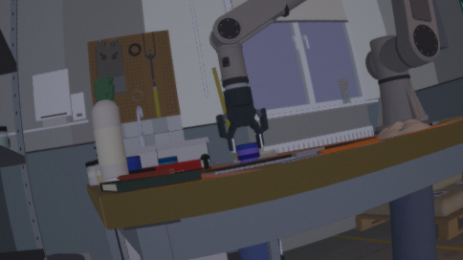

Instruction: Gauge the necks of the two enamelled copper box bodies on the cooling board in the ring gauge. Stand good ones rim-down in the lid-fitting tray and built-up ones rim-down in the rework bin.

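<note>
A blue-violet enamelled box body [248, 153] stands on the bench near the middle, on a flat dark strip, directly under my fingers. A second blue box body [134, 163] sits further left, behind the red tray [162, 167] and the dark tray [153, 180] at the bench's left end. Another small blue piece [168, 160] shows just right of it; whether it is the gauge I cannot tell. My gripper [246, 142] hangs straight down over the violet box body, its fingers either side of the top, open and holding nothing.
Behind the bench are a pegboard with tools [132, 74] and a window [306, 62]. A tall white bottle with a green cap [109, 134] stands at the left end. An orange strip [349, 144] and a ruler-like rail [325, 139] run to the right, toward the arm's base [399, 100].
</note>
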Robot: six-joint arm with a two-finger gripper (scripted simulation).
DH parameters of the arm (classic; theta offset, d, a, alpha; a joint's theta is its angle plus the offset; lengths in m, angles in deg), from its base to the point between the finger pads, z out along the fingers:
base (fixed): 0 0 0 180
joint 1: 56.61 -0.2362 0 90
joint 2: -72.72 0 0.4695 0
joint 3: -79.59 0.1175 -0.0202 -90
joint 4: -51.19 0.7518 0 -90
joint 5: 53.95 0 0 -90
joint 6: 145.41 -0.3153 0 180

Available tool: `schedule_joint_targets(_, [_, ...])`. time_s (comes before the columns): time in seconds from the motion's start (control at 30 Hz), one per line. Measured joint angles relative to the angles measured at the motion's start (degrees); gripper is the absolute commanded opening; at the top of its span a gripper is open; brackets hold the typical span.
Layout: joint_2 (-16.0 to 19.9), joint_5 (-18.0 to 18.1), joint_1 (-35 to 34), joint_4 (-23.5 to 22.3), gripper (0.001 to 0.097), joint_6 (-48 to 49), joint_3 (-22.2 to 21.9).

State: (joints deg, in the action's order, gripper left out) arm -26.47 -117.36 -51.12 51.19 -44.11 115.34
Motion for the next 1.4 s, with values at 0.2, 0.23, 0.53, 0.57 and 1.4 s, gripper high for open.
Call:
schedule_joint_targets(0.2, [0.0,0.0,0.0,0.0,0.078,0.0,0.0])
schedule_joint_targets(0.23, [0.0,-0.1,0.0,0.0,0.078,0.0,0.0])
schedule_joint_targets(0.53, [-1.5,-2.1,0.0,0.0,0.078,0.0,-0.5])
schedule_joint_targets(0.57, [-1.8,-2.5,0.0,0.0,0.078,0.0,-0.6])
schedule_joint_targets(1.4, [-6.0,-9.2,0.0,0.0,0.078,0.0,-3.1])
